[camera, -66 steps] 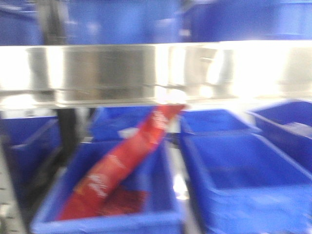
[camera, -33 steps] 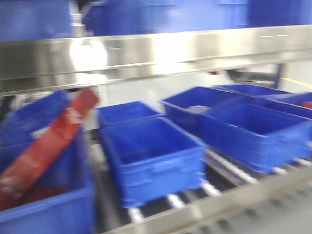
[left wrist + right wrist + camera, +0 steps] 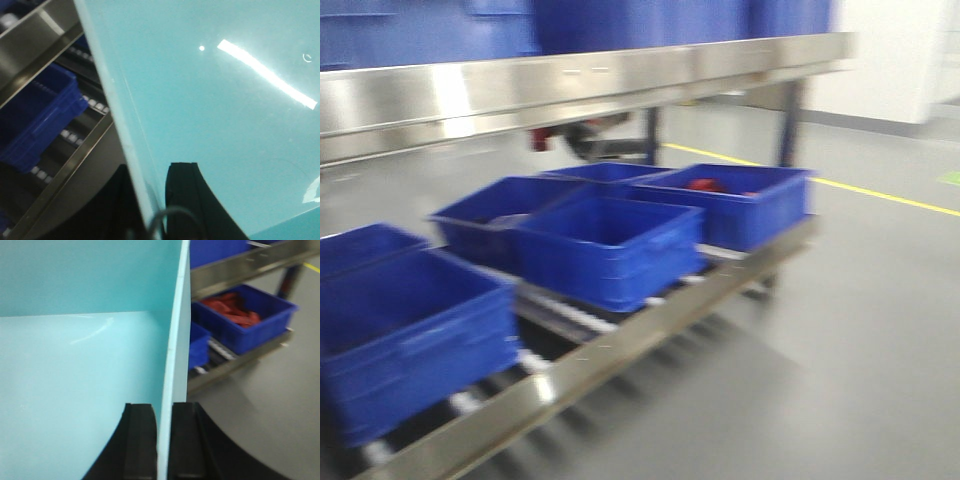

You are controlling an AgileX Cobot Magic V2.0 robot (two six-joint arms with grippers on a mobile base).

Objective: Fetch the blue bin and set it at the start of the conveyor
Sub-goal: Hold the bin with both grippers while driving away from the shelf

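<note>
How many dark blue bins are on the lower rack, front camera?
6 bins: two far left, two centre, one behind those, one at right end with red items; more may be hidden.

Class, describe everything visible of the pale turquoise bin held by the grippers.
The blue bin is a pale turquoise tub of smooth, glossy plastic, plain and unmarked, with a light streak reflected on it. Only flat walls, an inside corner and a thin rim edge show. The left gripper and the right gripper each pinch a wall between two black fingers. It is held up beside the steel rack; the front view misses it.
</note>
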